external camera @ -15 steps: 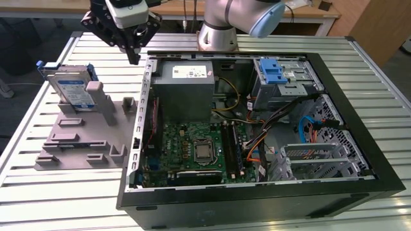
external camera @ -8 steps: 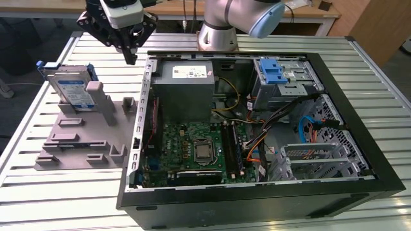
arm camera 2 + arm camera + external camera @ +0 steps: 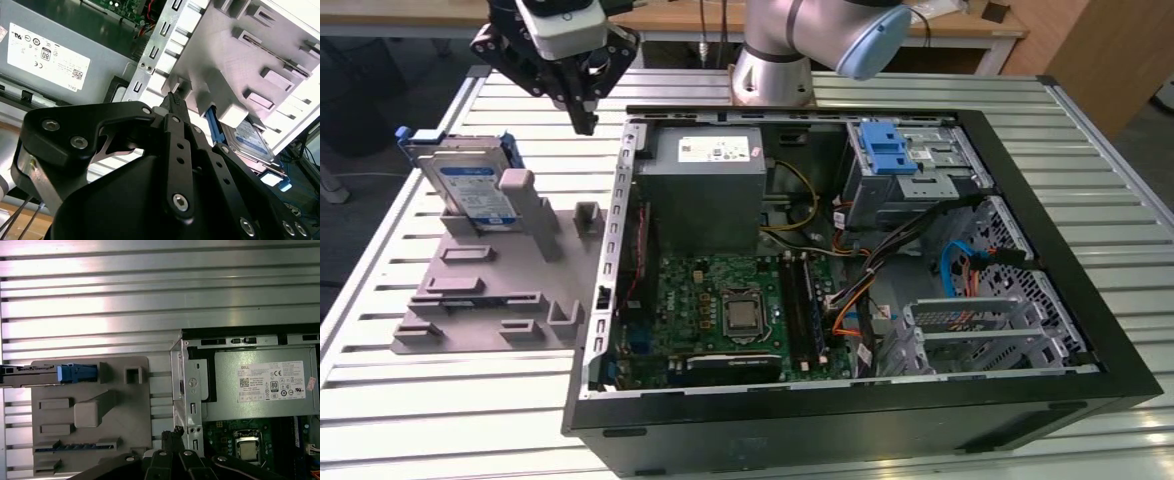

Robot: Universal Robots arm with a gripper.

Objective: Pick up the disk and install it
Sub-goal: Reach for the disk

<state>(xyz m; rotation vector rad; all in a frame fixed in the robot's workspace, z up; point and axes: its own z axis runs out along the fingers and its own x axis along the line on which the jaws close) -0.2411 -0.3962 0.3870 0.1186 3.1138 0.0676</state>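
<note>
As hand [image 3: 584, 122] hovers, disk [image 3: 467, 185] vert. in holder [image 3: 480, 295].

Exterior view high over the case [image 3: 854, 425]; both wrist views close, grey holder [image 3: 135, 410] [image 3: 225, 55] in common.

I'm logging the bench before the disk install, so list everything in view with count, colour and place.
disk: one, silver with a blue bracket, standing on edge in the holder, exterior view's left.
holder: one, grey, on the table beside the case.
computer case: one, black, open, mid-table.
power supply: one, grey with a white sticker, inside the case.
motherboard: one, green, inside the case.
table: one, silver, slatted.
arm: one, grey with a blue cap, at the case's far side in the exterior view.
gripper: one, black, shut and empty, above the table between holder and case.
</note>
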